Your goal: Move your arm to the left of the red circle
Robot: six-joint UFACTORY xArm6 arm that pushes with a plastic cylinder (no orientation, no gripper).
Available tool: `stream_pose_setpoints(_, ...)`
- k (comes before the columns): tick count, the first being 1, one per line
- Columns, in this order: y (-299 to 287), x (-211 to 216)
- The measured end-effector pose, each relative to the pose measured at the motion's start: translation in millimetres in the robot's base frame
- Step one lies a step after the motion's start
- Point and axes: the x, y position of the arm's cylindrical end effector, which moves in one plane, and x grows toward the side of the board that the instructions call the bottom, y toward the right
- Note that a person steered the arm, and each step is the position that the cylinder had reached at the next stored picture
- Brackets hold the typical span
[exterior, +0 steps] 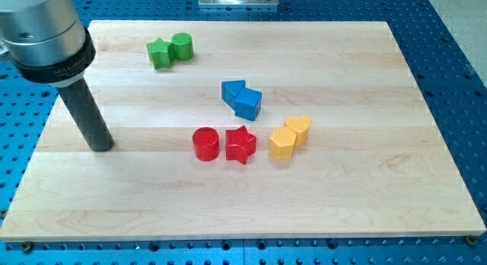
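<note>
You see my tip (100, 145) on the wooden board (365, 189), left-centre of frame, well left of the red circle (205, 144). A red star (240, 145) stands just right of that circle. The rod has no jaws.

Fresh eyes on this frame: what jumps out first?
The thick dark rod at the view's left, my tip resting on the wooden board, well left of the red circle. Next, the paired blocks mid-board: red circle beside a red star, with blue blocks above them.
</note>
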Motion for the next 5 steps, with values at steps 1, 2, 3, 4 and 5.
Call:
stream_pose_setpoints(1, 0.0, 0.0)
stream_pose_setpoints(2, 3.0, 0.0)
stream_pose_setpoints(3, 3.0, 0.0)
stream_pose_setpoints(4, 3.0, -0.1)
stream_pose_setpoints(5, 3.0, -0.1)
